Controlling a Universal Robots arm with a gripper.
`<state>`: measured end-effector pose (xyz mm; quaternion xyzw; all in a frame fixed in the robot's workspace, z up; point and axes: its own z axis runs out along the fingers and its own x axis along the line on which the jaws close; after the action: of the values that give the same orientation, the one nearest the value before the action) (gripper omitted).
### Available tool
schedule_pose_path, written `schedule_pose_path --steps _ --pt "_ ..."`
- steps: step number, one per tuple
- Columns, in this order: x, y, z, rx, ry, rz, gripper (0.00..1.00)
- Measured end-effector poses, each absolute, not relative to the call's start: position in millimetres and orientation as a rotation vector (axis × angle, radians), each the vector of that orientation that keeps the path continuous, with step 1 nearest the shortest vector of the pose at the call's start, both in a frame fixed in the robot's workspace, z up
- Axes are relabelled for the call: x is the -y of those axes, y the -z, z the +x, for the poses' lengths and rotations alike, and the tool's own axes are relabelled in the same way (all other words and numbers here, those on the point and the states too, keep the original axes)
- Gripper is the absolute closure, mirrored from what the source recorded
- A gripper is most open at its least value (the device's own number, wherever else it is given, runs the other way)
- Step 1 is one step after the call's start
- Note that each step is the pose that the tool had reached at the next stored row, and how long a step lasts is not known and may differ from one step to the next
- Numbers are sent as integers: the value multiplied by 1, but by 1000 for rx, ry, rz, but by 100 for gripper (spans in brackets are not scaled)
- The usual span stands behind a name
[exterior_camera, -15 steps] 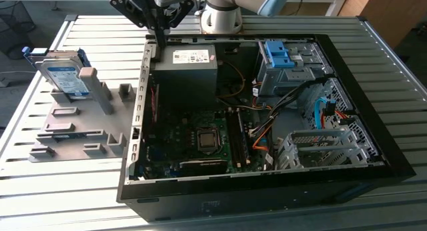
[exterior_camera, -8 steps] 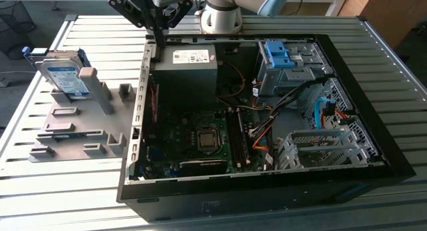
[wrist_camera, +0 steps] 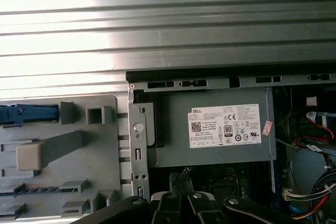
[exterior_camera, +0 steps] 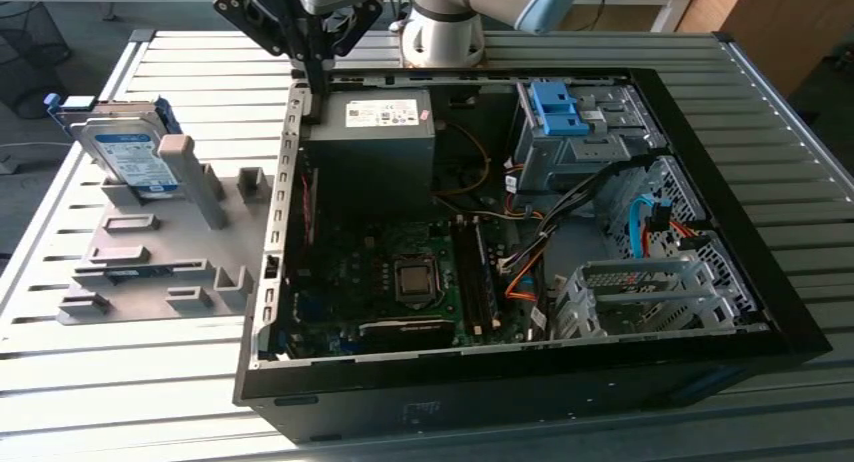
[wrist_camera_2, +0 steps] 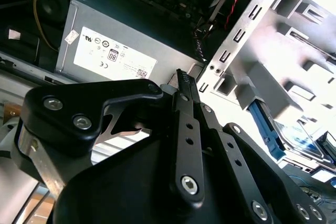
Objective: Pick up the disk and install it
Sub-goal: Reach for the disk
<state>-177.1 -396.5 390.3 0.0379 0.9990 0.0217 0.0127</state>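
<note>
case wall (exterior_camera: 284, 182) near disk (exterior_camera: 127, 160), open room above

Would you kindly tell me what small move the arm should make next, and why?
Probably shift the tool toward the exterior view's left, to the silver-grey hard drive in its blue plastic frame. The tool hangs shut and empty over the open black computer case, by the grey power supply box, while the drive stands untouched on the grey holder plate.

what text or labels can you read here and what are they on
power supply box: its white sticker reads "DELL", with fine print too small to read with confidence
disk, standing in the grey holder: its white-and-blue label is too small to read
no other readable text
</note>
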Motion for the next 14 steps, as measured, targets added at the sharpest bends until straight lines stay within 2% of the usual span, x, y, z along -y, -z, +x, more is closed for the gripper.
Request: schedule_pose_path --steps 14 --pt "397 -390 -181 -3113 -68 118 89"
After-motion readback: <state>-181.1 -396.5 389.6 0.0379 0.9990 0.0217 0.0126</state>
